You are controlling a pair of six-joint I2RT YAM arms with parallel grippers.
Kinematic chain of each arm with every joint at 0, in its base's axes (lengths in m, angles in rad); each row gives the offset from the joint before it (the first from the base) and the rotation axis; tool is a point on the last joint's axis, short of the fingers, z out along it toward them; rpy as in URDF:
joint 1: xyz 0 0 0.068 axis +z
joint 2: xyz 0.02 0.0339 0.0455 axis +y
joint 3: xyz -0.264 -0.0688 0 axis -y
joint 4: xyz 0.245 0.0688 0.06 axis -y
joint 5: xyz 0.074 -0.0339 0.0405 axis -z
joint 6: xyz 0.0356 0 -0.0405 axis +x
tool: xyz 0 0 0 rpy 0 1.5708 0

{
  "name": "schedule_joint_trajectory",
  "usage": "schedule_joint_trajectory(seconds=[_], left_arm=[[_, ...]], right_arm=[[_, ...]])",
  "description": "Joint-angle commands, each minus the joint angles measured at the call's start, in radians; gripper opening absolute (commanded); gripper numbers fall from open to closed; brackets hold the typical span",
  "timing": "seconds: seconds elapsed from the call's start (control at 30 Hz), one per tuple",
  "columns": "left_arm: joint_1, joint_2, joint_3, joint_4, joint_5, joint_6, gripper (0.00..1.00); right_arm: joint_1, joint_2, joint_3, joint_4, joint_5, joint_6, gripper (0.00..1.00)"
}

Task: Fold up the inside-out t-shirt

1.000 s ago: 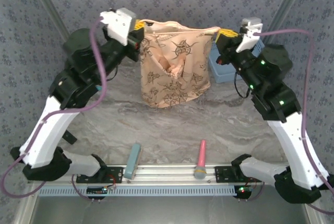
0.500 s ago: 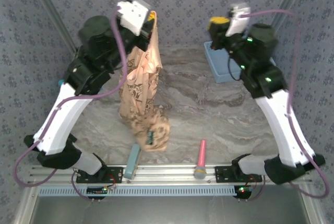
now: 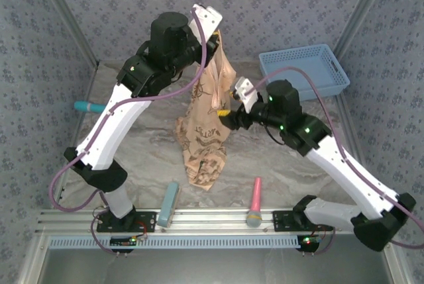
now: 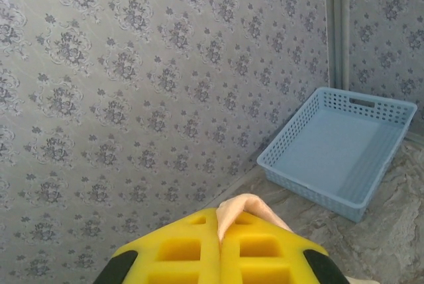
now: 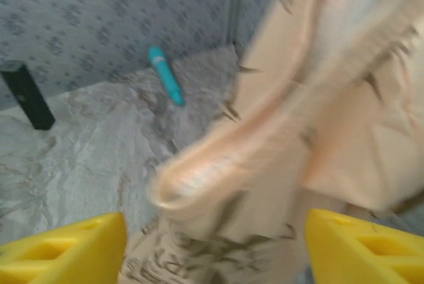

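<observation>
The inside-out t-shirt, peach-tan with a brown print, hangs in a long bunch from my left gripper, which is raised high over the back of the table. Its lower end droops to the tabletop near the front. In the left wrist view the yellow fingers press together on a fold of the t-shirt. My right gripper is at the shirt's right side, about halfway down, and open. Its yellow fingers stand wide apart with the blurred t-shirt just ahead of them.
A blue basket sits at the back right. A teal pen lies at the left wall, near a black block. A light-blue bar and a pink microphone lie by the front rail.
My right gripper let go of the shirt, opened, and swung from the back right down to the hanging cloth. The left arm came down a little and moved right, so the shirt now dangles from it alone.
</observation>
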Motion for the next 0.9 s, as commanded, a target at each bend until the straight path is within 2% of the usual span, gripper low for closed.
schedule_joint_trajectory(seconds=[0.0, 0.17, 0.33, 0.4, 0.53, 0.6, 0.63, 0.7, 0.8, 0.83, 0.87], left_arm=[[0.005, 0.009, 0.050, -0.016, -0.016, -0.031, 0.00], [0.004, 0.028, 0.062, -0.034, -0.021, -0.053, 0.00], [0.003, 0.031, 0.065, -0.040, -0.019, -0.075, 0.00], [0.005, 0.035, 0.069, -0.045, -0.024, -0.082, 0.00], [0.004, 0.041, 0.067, -0.057, -0.043, -0.090, 0.00], [0.005, 0.045, 0.068, -0.061, -0.053, -0.093, 0.00], [0.004, 0.047, 0.067, -0.064, -0.058, -0.095, 0.00], [0.005, 0.049, 0.066, -0.068, -0.067, -0.103, 0.00], [0.007, 0.052, 0.060, -0.057, -0.137, -0.109, 0.00], [0.015, 0.055, 0.058, -0.049, -0.165, -0.110, 0.00], [0.029, 0.060, 0.057, -0.044, -0.179, -0.116, 0.00]], right_arm=[[0.003, -0.039, -0.061, 0.010, 0.041, -0.087, 0.80], [0.002, -0.122, -0.124, -0.013, 0.086, -0.106, 0.85], [0.074, -0.080, -0.162, 0.142, 0.165, -0.005, 0.85], [0.132, -0.045, -0.180, 0.243, 0.291, 0.035, 0.84], [0.194, 0.040, -0.187, 0.374, 0.462, 0.106, 0.81], [0.200, 0.085, -0.180, 0.409, 0.550, 0.138, 0.70], [0.197, 0.107, -0.175, 0.428, 0.607, 0.155, 0.61], [0.179, 0.129, -0.165, 0.435, 0.641, 0.170, 0.32], [0.130, 0.117, -0.172, 0.463, 0.550, 0.141, 0.05], [0.105, 0.113, -0.169, 0.463, 0.510, 0.125, 0.00], [0.070, 0.113, -0.155, 0.454, 0.475, 0.116, 0.00]])
